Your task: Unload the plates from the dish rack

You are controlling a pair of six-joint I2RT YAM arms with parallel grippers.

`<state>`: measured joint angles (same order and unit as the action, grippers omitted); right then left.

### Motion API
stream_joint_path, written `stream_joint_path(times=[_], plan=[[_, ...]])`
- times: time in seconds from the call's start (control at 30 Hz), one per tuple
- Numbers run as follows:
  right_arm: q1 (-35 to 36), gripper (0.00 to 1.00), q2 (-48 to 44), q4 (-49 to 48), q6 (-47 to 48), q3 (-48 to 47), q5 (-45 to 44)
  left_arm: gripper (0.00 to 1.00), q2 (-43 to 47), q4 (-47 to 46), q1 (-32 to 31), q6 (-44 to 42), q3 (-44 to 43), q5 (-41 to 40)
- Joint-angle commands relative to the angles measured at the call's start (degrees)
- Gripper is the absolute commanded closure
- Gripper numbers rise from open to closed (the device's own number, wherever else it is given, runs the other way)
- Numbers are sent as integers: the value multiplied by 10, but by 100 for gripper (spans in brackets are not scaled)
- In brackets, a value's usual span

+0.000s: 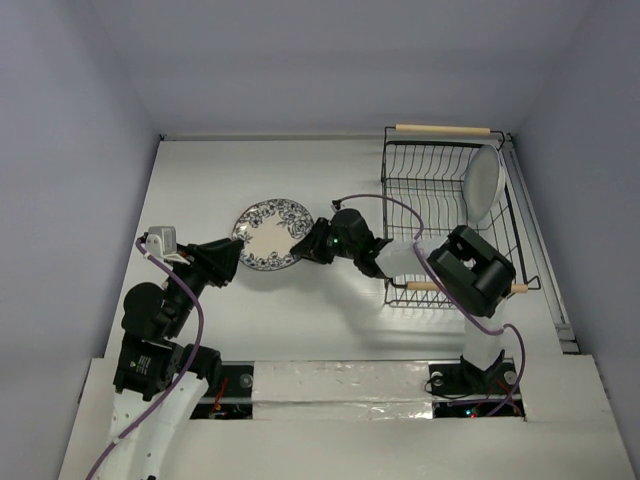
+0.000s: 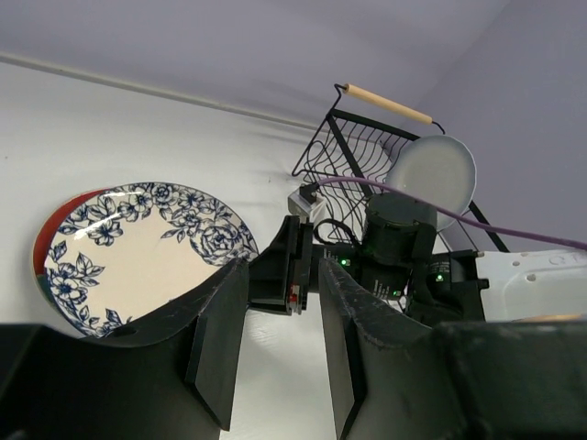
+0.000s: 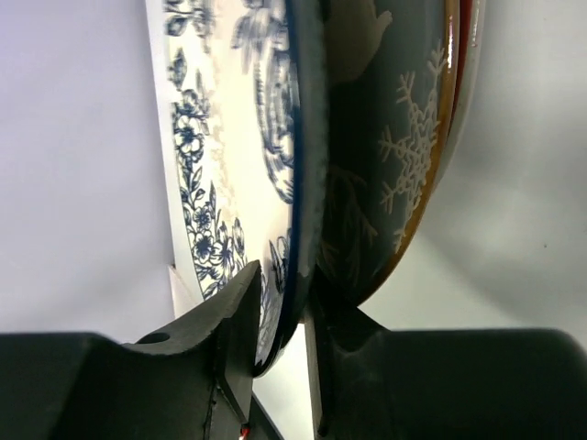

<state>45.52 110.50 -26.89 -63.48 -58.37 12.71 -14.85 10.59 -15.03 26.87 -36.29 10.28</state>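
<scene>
Two hands flank plates (image 1: pixel 270 235) stacked on the worktop (image 1: pixel 300 170); left hand (image 2: pixel 282 284) released, empty; right hand (image 3: pixel 282 293) straddles the blue-flowered plate (image 3: pixel 229 137) at its rim, grip indeterminate; one pale plate (image 1: pixel 484 185) stands in the dish rack (image 1: pixel 420 170); likely brittle, slippery: grasp its rim.

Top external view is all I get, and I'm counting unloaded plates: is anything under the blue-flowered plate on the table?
Observer: Yes. The right wrist view shows a dark grey snowflake plate directly under the blue-flowered plate.
Operator: Only those two?
Observer: No, a red plate shows its rim beneath the grey one.
Operator: Is the right gripper gripping the stack?
Observer: Its fingers straddle only the blue-flowered plate's rim, one on each side. I cannot tell whether they pinch it.
Operator: And the left gripper?
Observer: The left wrist view shows its jaws apart with nothing between them.
</scene>
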Motion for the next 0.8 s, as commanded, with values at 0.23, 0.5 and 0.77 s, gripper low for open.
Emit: stream_joint_path(times=[0.23, 0.5, 0.77], plan=[[10, 36, -49, -27, 34, 4, 3, 66, 4, -22, -3, -2, 2, 4], [10, 3, -107, 60, 93, 13, -48, 66, 4, -22, -3, -2, 2, 4], [15, 0, -191, 104, 143, 69, -59, 66, 1, -22, -3, -2, 1, 6]])
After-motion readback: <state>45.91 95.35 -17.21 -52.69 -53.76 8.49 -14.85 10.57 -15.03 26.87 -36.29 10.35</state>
